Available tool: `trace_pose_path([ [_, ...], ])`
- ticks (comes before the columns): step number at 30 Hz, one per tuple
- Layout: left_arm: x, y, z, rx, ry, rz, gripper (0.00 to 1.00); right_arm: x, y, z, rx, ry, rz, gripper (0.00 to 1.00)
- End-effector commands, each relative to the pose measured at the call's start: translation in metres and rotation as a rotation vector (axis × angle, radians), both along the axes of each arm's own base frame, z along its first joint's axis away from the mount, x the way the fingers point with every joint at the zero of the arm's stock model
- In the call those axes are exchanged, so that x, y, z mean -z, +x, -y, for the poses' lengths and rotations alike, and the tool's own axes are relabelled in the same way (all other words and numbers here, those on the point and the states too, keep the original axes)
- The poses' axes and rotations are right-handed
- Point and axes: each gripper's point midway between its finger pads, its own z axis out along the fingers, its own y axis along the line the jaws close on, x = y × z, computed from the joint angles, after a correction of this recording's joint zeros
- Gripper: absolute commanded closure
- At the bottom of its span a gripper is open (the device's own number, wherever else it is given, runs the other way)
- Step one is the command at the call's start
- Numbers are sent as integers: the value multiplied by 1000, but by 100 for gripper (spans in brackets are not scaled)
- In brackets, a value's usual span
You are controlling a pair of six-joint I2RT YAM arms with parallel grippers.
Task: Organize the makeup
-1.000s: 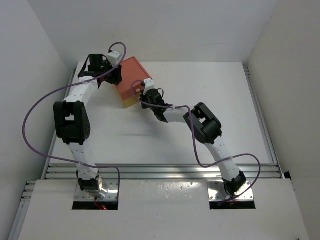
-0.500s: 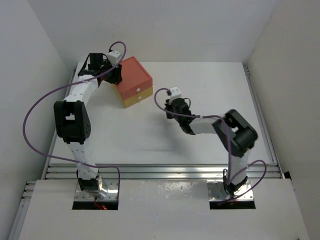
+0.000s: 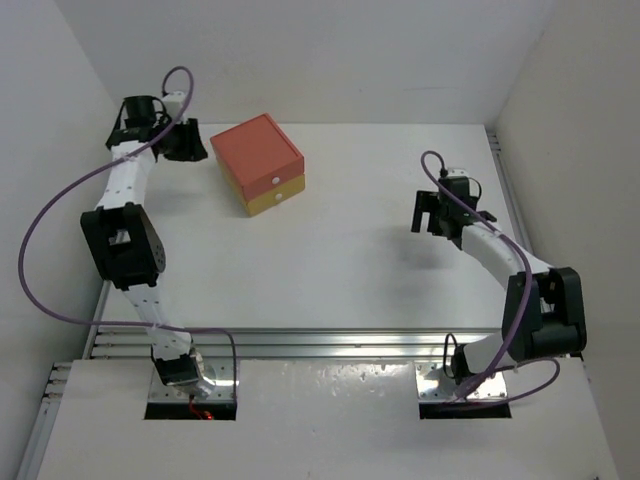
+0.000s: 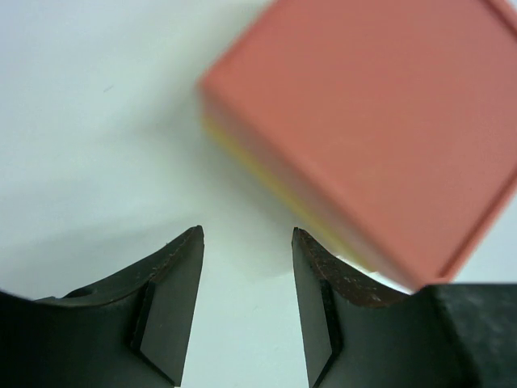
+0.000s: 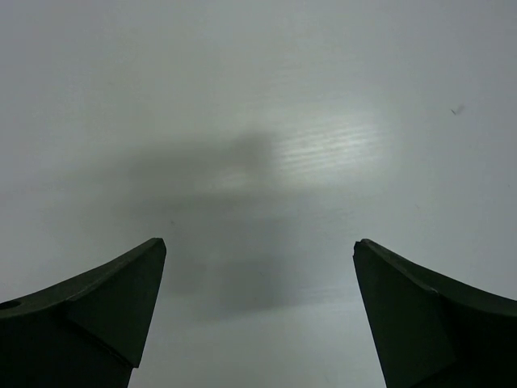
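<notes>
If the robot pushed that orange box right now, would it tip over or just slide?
Probably slide: the orange box looks squat and wide, flat on the smooth white table. It seems stiff, with straight edges. Its yellow drawer might slip open.

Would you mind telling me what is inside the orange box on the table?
Nothing inside shows: the orange box and its yellow drawer are shut, so any contents are hidden.

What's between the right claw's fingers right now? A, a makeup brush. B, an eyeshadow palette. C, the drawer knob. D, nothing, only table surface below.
D: the right wrist view shows the right claw with its jaws wide apart and only the white table showing through the gap.
</notes>
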Motion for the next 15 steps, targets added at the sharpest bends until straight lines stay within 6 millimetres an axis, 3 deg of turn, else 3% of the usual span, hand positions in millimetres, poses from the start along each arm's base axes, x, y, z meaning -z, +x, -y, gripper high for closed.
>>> trace_pose_path([
  [1,-34,-17,-36,-107,-51,28,46,-7,-27,15,43,15,-89,0],
  [5,-16,-34,-61,-171,-69,-23,46,-15,-28,32,109,-15,-97,0],
  [7,-16,-41,-69,-191,-70,-27,46,-21,-25,38,131,-37,-96,0],
  [11,-3,-57,-85,-228,-73,-59,46,-25,-21,33,113,-17,-103,0],
  [15,4,-63,-87,-238,-79,-77,46,-25,-19,33,141,2,-79,0],
])
